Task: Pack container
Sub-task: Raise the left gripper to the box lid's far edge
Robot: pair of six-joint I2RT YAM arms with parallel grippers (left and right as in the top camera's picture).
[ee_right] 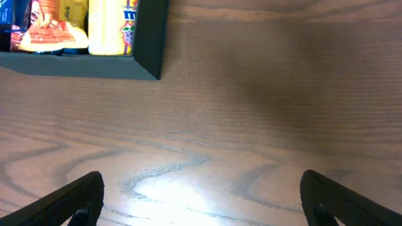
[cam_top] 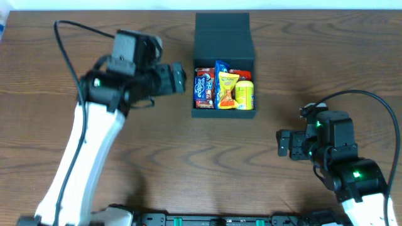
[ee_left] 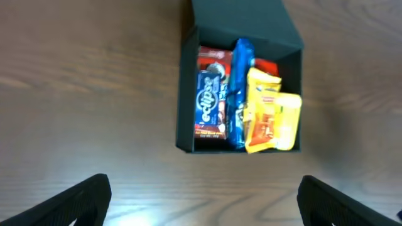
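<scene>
The dark teal container point(cam_top: 201, 113) stands at the table's middle back with its flap lid point(cam_top: 222, 34) open behind it. Inside lie several snack packets: a dark Eclipse packet point(cam_top: 203, 88), a blue packet point(cam_top: 221, 74), an orange packet point(cam_top: 227, 90) and a yellow packet point(cam_top: 244, 94). My left gripper point(cam_top: 181, 78) is open and empty just left of the container; its view shows the container point(ee_left: 186, 107) ahead of it. My right gripper point(cam_top: 282, 144) is open and empty at the front right; its view shows the container's corner point(ee_right: 147, 50).
The wooden table point(cam_top: 157, 163) runs around the container. Black cables loop off both arms point(cam_top: 63, 44). A dark rail point(cam_top: 213, 220) lies along the front edge.
</scene>
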